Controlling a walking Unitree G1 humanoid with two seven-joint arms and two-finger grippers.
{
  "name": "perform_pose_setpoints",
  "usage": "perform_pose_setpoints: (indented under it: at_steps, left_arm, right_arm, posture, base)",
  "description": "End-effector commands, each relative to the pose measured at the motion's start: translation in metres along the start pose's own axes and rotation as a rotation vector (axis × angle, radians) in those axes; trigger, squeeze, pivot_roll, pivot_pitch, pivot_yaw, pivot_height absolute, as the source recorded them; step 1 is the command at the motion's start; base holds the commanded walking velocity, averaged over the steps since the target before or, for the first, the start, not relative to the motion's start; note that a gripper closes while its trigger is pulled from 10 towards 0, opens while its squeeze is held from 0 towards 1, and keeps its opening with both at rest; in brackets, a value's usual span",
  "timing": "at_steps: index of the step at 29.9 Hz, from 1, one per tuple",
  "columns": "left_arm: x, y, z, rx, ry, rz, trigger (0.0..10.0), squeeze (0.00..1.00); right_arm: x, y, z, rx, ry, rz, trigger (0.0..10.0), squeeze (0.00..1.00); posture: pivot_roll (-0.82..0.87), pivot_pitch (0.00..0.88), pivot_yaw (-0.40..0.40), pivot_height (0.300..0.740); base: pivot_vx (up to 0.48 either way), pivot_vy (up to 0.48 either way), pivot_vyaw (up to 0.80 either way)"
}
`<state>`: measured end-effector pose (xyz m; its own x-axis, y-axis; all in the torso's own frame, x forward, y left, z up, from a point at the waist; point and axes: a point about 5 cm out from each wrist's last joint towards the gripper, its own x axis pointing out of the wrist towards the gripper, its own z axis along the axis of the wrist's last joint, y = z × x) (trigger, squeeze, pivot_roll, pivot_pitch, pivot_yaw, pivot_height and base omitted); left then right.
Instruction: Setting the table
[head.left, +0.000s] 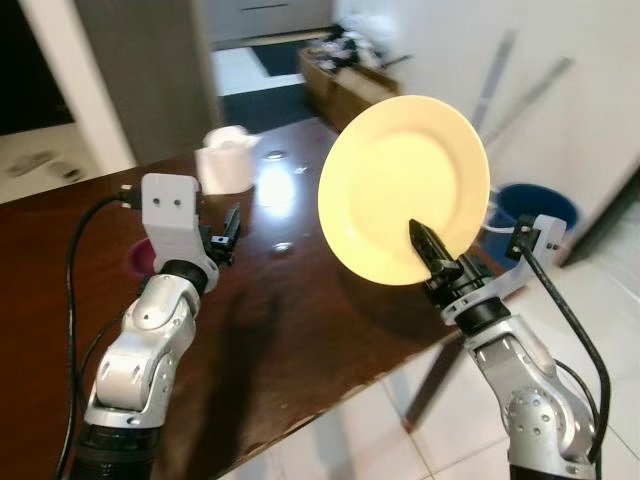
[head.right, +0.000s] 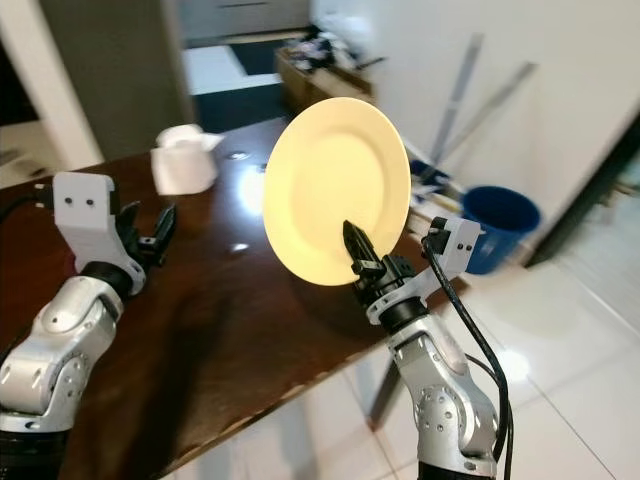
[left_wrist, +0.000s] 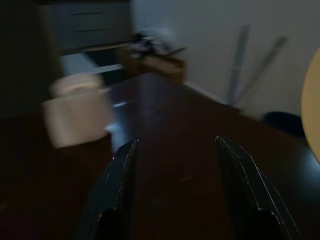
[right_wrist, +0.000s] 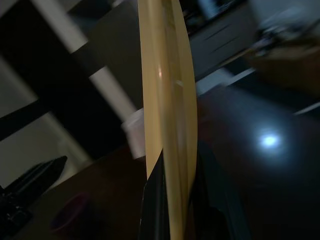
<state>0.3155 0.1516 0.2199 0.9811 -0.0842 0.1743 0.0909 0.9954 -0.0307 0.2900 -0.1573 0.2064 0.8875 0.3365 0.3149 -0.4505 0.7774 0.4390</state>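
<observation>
Round pale-yellow plate (head.left: 404, 188), smooth and glossy with a shallow raised rim, held up on edge above the right end of the table, its face turned toward the camera. Right gripper (head.left: 432, 252) is clamped on the plate's lower rim, one black finger visible across the front face; in the right wrist view the plate (right_wrist: 167, 115) runs edge-on between the two fingers (right_wrist: 152, 200), one on each side, touching it. Table (head.left: 300, 330) is dark brown wood, polished, showing bright ceiling-light reflections. Left gripper (head.left: 228, 236) hovers over the left part of the table, well apart from the plate, holding nothing; the left wrist view shows its two black fingers (left_wrist: 120, 180) spread wide over bare tabletop. White paper roll (head.left: 226, 158), soft-looking cylinder, stands upright on the far side of the table beyond the left gripper, blurred in the wrist view (left_wrist: 77, 112). Small dark-pink round thing (head.left: 143, 258) sits on the table just beside the left wrist, partly hidden, cannot tell what it is. Blue bucket (head.left: 535, 212) on the floor past the table's right end, behind the right wrist, contents not visible. Brown box (head.left: 345, 85) on the floor at the far wall, dark clutter piled in it, too blurred to identify. Two grey long poles (head.left: 495, 75) lean against the white wall. Floor is glossy white tile (head.left: 420, 440).
</observation>
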Motion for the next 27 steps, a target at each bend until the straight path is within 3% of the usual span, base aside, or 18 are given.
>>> perform_pose_setpoints:
  at_steps: [1, 27]
  left_arm:
    - [-0.001, -0.001, -0.005, 0.013, 0.010, 0.004, 10.0, 0.00]
    - [0.003, -0.011, -0.006, 0.001, 0.003, -0.028, 10.0, 0.00]
  right_arm:
    - [-0.001, -0.002, -0.002, 0.005, 0.010, -0.009, 10.0, 0.00]
    - [0.000, -0.003, -0.001, 0.002, 0.009, -0.013, 10.0, 0.00]
  posture:
    - [-0.10, 0.000, 0.073, 0.740]
    - [-0.10, 0.000, 0.077, 0.740]
  base:
    - [0.000, 0.000, -0.80]
    - [0.000, 0.000, -0.80]
